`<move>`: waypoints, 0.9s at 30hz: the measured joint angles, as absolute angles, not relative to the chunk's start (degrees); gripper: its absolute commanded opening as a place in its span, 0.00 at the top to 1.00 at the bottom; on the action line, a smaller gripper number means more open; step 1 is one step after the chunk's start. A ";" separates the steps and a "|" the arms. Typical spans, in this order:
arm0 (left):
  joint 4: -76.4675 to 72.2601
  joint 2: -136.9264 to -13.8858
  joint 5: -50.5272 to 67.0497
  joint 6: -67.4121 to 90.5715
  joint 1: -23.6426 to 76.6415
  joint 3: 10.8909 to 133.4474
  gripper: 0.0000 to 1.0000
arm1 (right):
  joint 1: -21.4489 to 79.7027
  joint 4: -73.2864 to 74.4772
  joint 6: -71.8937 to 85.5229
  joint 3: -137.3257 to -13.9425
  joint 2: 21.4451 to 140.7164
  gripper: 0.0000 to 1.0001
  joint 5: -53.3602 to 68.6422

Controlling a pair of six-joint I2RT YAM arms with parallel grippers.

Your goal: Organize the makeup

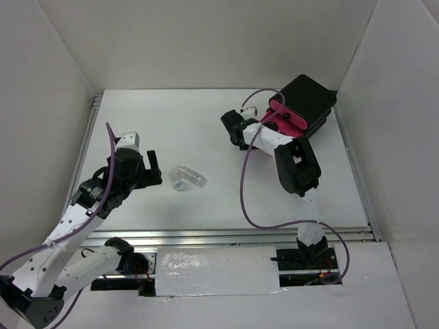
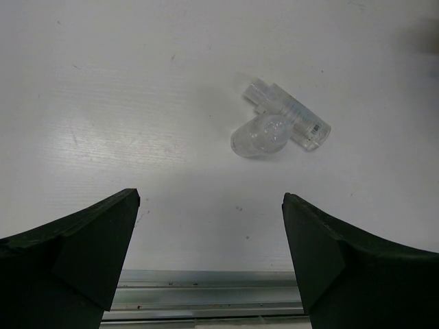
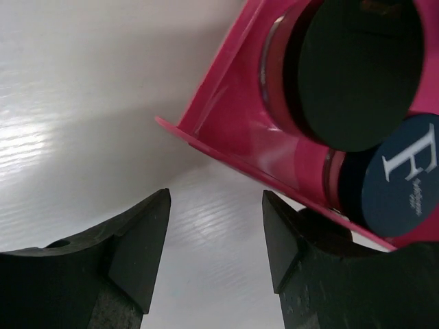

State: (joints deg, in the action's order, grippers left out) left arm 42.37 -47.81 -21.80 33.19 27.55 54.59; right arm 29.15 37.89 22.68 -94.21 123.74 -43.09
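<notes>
A clear vial (image 1: 178, 182) and a clear tube (image 1: 191, 175) lie touching each other on the white table; in the left wrist view the vial (image 2: 258, 135) lies against the tube (image 2: 296, 119). My left gripper (image 1: 156, 170) is open and empty, just left of them (image 2: 211, 226). My right gripper (image 1: 233, 130) is open and empty (image 3: 216, 229), beside the pulled-out pink drawer (image 3: 226, 130). In that drawer lie a black round compact (image 3: 360, 68) and a dark-blue round compact with a white mark (image 3: 401, 178). Brushes, pencils and the orange-tipped stick are out of view.
The black box (image 1: 312, 96) stands at the back right corner with its pink drawer (image 1: 293, 122) open towards the left. White walls close in the table on three sides. A metal rail (image 2: 206, 295) runs along the near edge.
</notes>
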 measured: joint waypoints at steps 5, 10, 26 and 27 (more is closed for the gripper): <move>42.37 -47.92 -21.80 33.19 27.64 54.59 0.01 | 29.08 39.11 20.67 -95.50 124.11 0.36 -49.01; 42.37 -48.07 -21.80 33.19 27.68 54.59 0.01 | 28.36 39.05 17.72 -95.74 124.11 0.36 -51.37; 42.35 -48.90 -21.67 33.15 27.86 54.59 0.01 | 21.93 35.99 9.63 -99.22 124.92 0.37 -50.98; 42.35 -49.04 -21.56 33.15 27.90 54.59 0.01 | 21.89 35.68 9.04 -100.09 125.51 0.37 -50.98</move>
